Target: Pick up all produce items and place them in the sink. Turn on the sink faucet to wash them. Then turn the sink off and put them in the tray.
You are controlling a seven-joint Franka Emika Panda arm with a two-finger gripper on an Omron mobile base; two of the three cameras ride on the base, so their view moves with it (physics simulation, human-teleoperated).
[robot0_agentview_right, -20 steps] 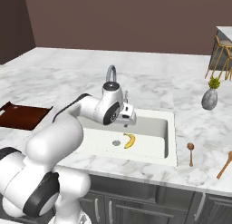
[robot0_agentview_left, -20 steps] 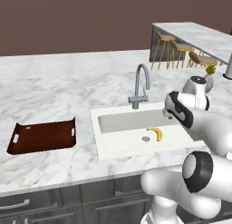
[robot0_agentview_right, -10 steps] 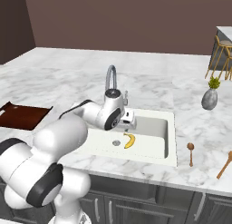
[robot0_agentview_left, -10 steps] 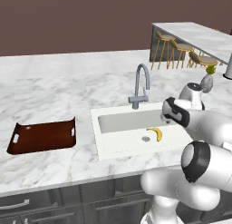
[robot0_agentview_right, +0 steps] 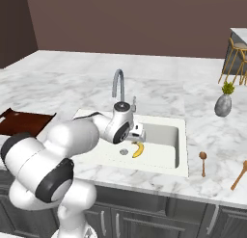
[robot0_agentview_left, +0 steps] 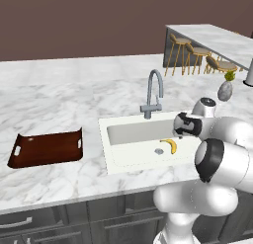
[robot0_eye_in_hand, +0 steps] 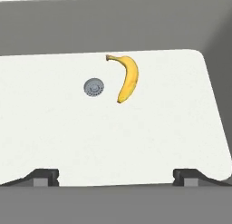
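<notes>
Upper centre of the hand view: banana (robot0_eye_in_hand: 128, 78) lying flat on the sink (robot0_eye_in_hand: 181, 128) floor, just right of the drain (robot0_eye_in_hand: 94, 87). Judged light, soft-skinned and easily bruised; best pinched across its thick middle. Gripper (robot0_eye_in_hand: 116, 177) at the lower edge, fingertips spread wide, empty, hovering well apart from the fruit.

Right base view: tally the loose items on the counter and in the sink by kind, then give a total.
Banana, in the sink: 1
Wooden spoons, on the counter right of the sink: 2
Vase with a plant: 1
Wooden tray, at the left: 1
Total: 5
</notes>
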